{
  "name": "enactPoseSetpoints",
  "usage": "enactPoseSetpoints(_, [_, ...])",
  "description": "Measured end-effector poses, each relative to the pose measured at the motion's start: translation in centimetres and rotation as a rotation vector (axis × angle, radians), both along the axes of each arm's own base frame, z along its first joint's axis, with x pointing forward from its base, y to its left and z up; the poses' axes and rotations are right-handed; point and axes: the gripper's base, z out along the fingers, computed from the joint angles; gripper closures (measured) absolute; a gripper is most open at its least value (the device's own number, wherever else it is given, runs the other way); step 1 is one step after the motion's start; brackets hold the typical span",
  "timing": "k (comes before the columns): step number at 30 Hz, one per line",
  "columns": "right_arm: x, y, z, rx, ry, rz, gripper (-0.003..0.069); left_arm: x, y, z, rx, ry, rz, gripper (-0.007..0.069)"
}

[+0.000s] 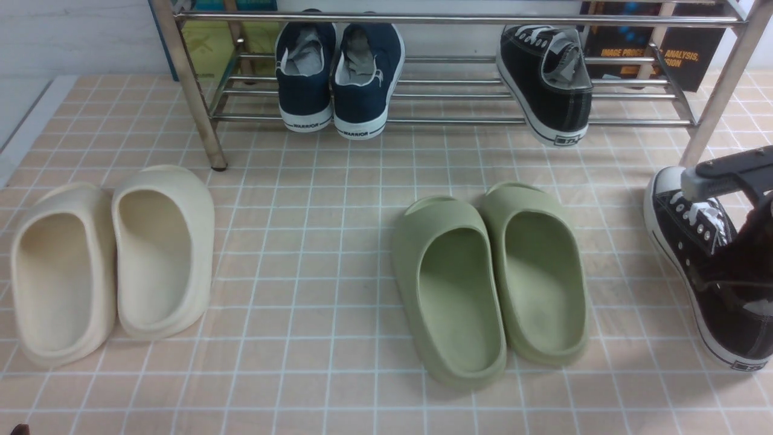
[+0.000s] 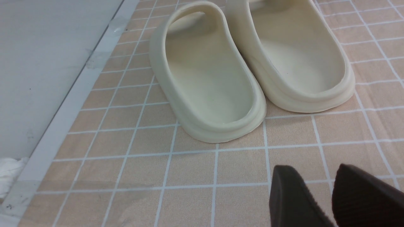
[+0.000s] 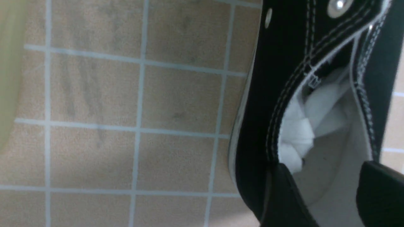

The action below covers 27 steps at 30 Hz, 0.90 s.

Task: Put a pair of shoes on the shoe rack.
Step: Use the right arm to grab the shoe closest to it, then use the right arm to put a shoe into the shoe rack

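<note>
This looks like a home entryway mocked up in a lab. A metal shoe rack (image 1: 459, 19) holds navy sneakers (image 1: 335, 78) and a black sneaker (image 1: 546, 78), with cream slides (image 1: 109, 266) and green slides (image 1: 489, 284) paired in front, as by a house door. Yet the pink tiles are a printed sheet (image 1: 302, 241) ending at a taped edge on a bare grey counter (image 2: 41, 63), and an image-processing book (image 1: 634, 54) stands behind the rack.

Right gripper (image 3: 325, 189), jaws apart, hangs over the mouth of the black sneaker (image 3: 271, 78).
</note>
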Motion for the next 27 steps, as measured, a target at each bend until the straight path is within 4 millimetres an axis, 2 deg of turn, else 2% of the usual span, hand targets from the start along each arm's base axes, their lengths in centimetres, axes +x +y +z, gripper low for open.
enactPoseSetpoints(4, [0.5, 0.8, -1.5, 0.071, 0.043, 0.051, 0.0316, 0.0, 0.0, 0.0, 0.000, 0.000, 0.000, 0.0387])
enactPoseSetpoints(7, [0.7, 1.0, -2.0, 0.084, 0.052, 0.072, 0.0345, 0.0, 0.0, 0.0, 0.000, 0.000, 0.000, 0.0386])
enactPoseSetpoints(9, [0.7, 1.0, -2.1, 0.076, 0.053, 0.086, 0.0417, 0.0, 0.0, 0.0, 0.000, 0.000, 0.000, 0.0386])
enactPoseSetpoints(10, [0.7, 1.0, -2.1, 0.076, 0.053, 0.086, 0.0417, 0.0, 0.0, 0.0, 0.000, 0.000, 0.000, 0.0386])
enactPoseSetpoints(11, [0.7, 0.9, -2.1, 0.061, 0.053, 0.095, 0.0497, 0.0, 0.0, 0.0, 0.000, 0.000, 0.000, 0.0386])
enactPoseSetpoints(14, [0.7, 0.8, -1.9, 0.057, 0.050, 0.095, 0.0634, 0.0, 0.0, 0.0, 0.000, 0.000, 0.000, 0.0386])
enactPoseSetpoints(18, [0.4, 1.2, 0.4, 0.082, 0.028, 0.087, 0.0657, 0.0, 0.0, 0.0, 0.000, 0.000, 0.000, 0.0386])
enactPoseSetpoints(21, [0.1, 1.7, 4.4, 0.106, -0.034, 0.117, 0.0657, 0.0, 0.0, 0.0, 0.000, 0.000, 0.000, 0.0386])
enactPoseSetpoints(22, [0.3, 1.9, 6.0, 0.114, -0.074, 0.128, 0.0657, 0.0, 0.0, 0.0, 0.000, 0.000, 0.000, 0.0386])
enactPoseSetpoints(23, [0.5, 2.0, 6.4, 0.114, -0.089, 0.133, 0.0657, 0.0, 0.0, 0.0, 0.000, 0.000, 0.000, 0.0386])
enactPoseSetpoints(24, [1.1, 2.0, 8.1, 0.115, -0.147, 0.148, 0.0657, 0.0, 0.0, 0.0, 0.000, 0.000, 0.000, 0.0386])
enactPoseSetpoints(27, [2.6, 2.2, 10.2, 0.117, -0.228, 0.157, 0.0657, 0.0, 0.0, 0.0, 0.000, 0.000, 0.000, 0.0386])
